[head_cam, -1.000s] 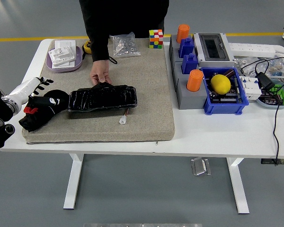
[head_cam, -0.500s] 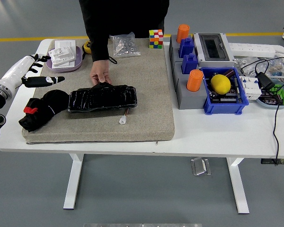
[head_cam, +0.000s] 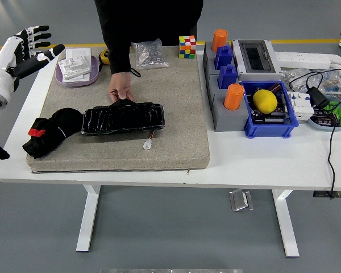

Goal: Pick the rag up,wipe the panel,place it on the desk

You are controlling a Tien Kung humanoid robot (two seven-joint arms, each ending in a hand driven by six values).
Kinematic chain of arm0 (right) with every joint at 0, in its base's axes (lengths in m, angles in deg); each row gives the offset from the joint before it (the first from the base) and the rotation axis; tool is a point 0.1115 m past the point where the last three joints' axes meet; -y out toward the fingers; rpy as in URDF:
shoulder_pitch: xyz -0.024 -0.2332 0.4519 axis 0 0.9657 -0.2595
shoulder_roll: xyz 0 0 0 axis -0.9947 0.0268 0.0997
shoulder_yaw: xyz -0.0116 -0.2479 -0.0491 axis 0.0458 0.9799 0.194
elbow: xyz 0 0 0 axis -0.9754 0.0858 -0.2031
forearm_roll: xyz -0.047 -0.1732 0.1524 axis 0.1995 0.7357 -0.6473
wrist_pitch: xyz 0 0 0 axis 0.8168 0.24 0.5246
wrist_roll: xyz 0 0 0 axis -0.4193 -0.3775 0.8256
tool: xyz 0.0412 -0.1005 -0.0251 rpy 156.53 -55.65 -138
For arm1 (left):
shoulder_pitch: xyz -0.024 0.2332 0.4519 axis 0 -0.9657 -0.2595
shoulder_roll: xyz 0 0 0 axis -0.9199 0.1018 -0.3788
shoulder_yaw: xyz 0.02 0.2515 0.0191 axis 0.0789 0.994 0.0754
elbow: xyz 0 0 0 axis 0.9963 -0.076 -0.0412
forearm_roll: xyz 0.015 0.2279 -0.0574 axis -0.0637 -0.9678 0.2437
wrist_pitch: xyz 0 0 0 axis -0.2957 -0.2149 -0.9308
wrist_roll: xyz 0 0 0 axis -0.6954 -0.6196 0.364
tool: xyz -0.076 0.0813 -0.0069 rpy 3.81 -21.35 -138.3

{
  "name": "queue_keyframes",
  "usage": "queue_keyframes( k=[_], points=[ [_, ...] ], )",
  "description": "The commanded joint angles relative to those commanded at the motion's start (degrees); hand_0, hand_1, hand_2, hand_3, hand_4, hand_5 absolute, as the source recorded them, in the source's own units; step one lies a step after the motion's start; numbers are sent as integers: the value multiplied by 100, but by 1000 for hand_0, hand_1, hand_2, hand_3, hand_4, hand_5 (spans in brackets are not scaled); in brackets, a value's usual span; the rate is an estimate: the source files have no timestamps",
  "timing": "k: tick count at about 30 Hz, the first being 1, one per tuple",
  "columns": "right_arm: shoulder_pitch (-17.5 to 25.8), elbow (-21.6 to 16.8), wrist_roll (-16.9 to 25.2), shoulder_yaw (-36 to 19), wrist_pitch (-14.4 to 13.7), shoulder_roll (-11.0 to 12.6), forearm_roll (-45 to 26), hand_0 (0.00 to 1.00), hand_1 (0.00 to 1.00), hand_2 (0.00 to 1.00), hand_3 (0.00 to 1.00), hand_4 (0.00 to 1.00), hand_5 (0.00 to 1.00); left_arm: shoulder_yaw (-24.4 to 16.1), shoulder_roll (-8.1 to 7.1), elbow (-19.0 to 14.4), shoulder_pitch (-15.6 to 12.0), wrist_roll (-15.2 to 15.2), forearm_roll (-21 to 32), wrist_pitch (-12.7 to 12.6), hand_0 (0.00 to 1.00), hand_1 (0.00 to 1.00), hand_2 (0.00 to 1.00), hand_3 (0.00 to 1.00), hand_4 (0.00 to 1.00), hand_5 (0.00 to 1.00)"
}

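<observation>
Rag (head_cam: 50, 133) on mat, well below raised, spread left hand (head_cam: 24, 50)

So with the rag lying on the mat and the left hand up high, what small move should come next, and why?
Probably keep the left hand up and draw it back left, away from the rag. The hand is open and holds nothing, raised over the table's far left corner, while the rag lies bunched at the left end of the panel, which a person's hand steadies.

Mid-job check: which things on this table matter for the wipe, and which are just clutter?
Job: black rag, black panel, left robot hand, person's hand at the panel.
Clutter: Rubik's cube, yellow ball, orange cylinders, bag of screws.
</observation>
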Motion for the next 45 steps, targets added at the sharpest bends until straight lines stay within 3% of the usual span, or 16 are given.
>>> queue_keyframes(
  k=[2,6,10,24,25,30,31,33,45],
  points=[
    [15,-15,66,272,-15,1,-258,725,586,667,576,998,412,-60,42,-64,-66,-112,333,9,651,751,781,820,957,511],
    [36,-31,78,277,-22,-6,-259,725,586,667,576,998,412,-112,86,-123,-178,-333,921,35,651,751,781,820,957,511],
    [55,-25,78,305,-22,-21,-289,726,589,667,576,998,413,-259,154,-177,-305,-418,1169,49,654,751,776,813,954,520],
    [55,-21,68,453,-14,-26,-337,725,590,667,578,998,416,-573,257,-326,-559,-391,1183,120,663,751,774,800,933,498],
    [52,-21,68,462,-16,-25,-339,725,589,667,577,998,417,-593,272,-325,-572,-398,1187,119,717,757,773,803,918,483],
    [38,-24,63,504,-17,-24,-332,725,589,667,577,998,417,-760,385,-349,-672,-430,1194,123,717,757,773,803,918,483],
    [37,-25,62,509,-16,-25,-331,727,590,667,578,998,418,-793,401,-362,-709,-435,1193,130,785,768,776,801,915,482],
    [33,-26,62,518,-19,-28,-331,727,590,667,578,998,418,-848,427,-381,-789,-447,1200,132,785,768,776,801,915,482],
    [38,-32,51,604,-13,-6,-346,725,590,668,578,998,420,-970,423,-450,-900,-494,1244,150,813,771,775,796,904,475]
  ],
)
